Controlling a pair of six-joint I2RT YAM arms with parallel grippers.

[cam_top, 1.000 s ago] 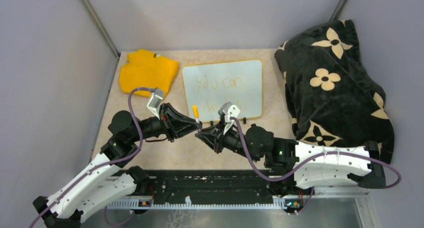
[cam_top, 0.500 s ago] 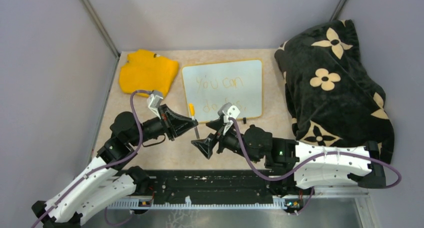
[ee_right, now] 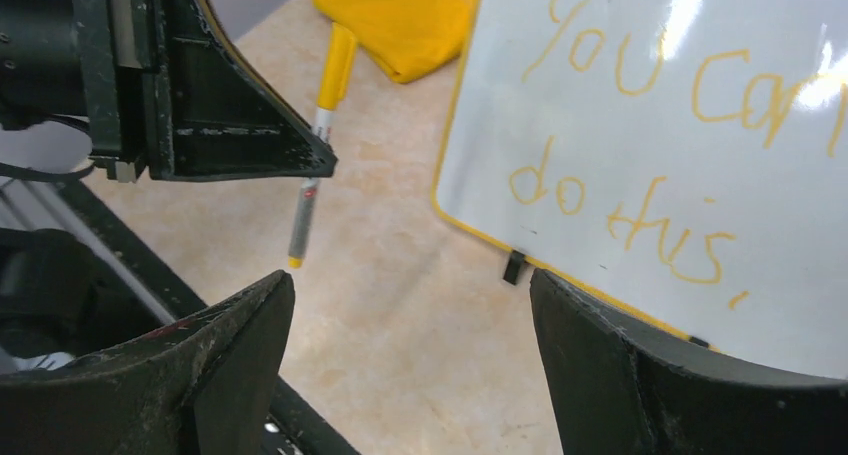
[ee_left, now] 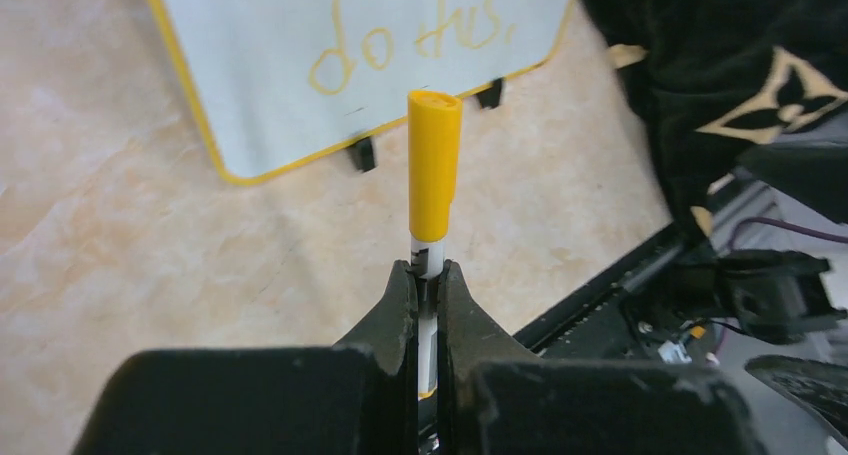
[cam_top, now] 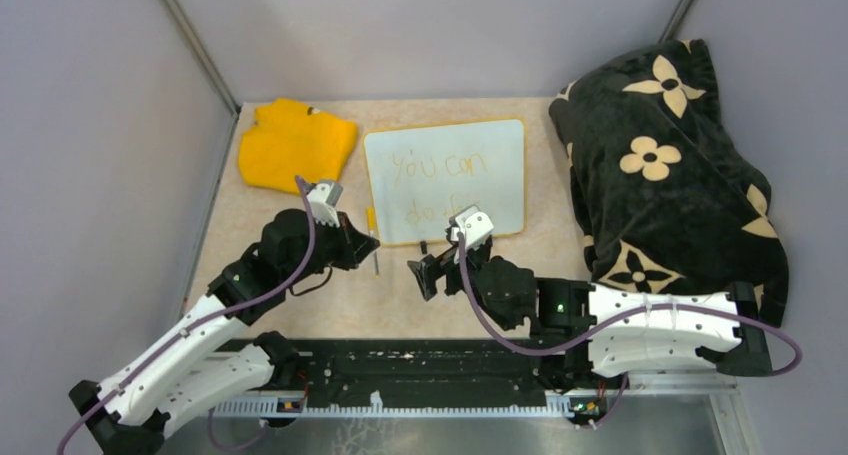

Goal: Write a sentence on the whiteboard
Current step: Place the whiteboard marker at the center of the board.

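Whiteboard lying flat on the worktop between a yellow cloth and a black flowered blanket, with the sentence "you can do this" written on it. The left jaws pinch the white barrel of a yellow-capped marker beside the board's near-left corner, and the right jaws are spread, holding nothing. Judged thin, light and rigid — likely to skid on its small feet — the board is best taken by its rim, since the ink probably smears under touch.
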